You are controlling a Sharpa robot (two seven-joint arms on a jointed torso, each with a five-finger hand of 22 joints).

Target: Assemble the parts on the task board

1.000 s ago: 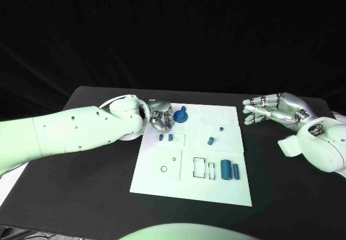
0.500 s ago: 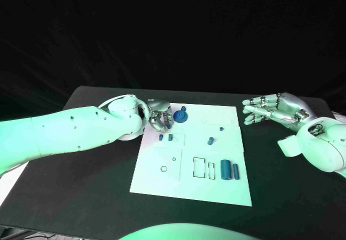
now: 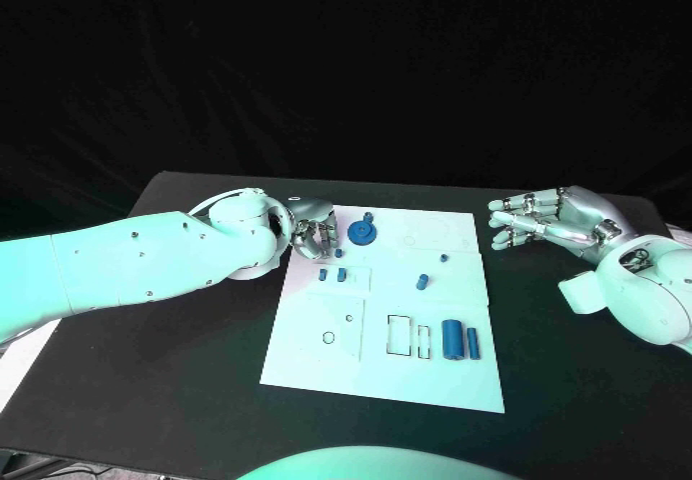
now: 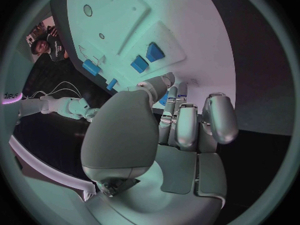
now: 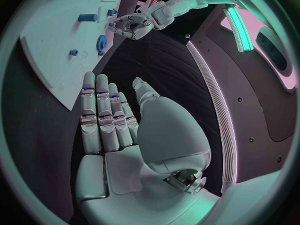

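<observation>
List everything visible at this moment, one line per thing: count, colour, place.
Table: one, black, under everything.
Task board: one, white, middle of the table.
Round part: one, blue, far end of the board, beside the left hand.
Small parts: two, blue, side by side on the board's left half.
Small pegs: three, blue, spread across the board's middle and far part.
Long parts: two, blue, side by side on the board's near right.
Left hand: silver, at the board's far left corner; grip unclear.
Right hand: silver, fingers apart, off the board's right, holding nothing.
</observation>
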